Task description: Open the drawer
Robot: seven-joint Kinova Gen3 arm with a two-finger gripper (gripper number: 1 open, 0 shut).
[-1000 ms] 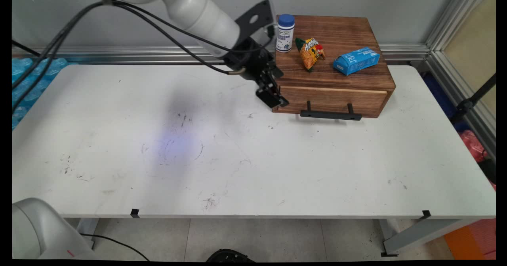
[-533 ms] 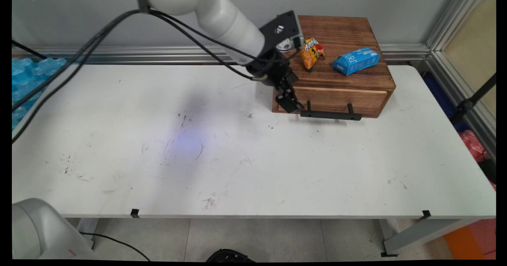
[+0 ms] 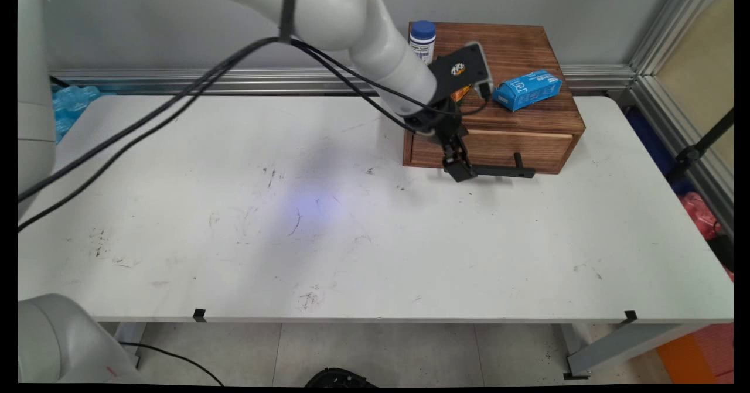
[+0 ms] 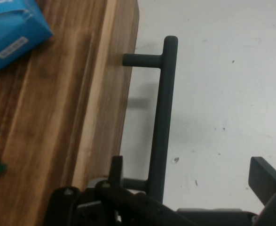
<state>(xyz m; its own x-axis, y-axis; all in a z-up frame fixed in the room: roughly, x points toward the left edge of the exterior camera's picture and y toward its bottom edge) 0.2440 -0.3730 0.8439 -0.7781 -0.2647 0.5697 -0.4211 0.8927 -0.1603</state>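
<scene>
at the wooden drawer box's [image 3: 515,141] black handle [image 4: 161,136], gripper [image 3: 460,169] spread around its left end

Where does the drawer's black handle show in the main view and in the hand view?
Main view: black handle lies along the wooden box's front, right of centre, the gripper at its left end.
Hand view: handle runs vertically through the centre.
Shared landmark: blue carton.
</scene>
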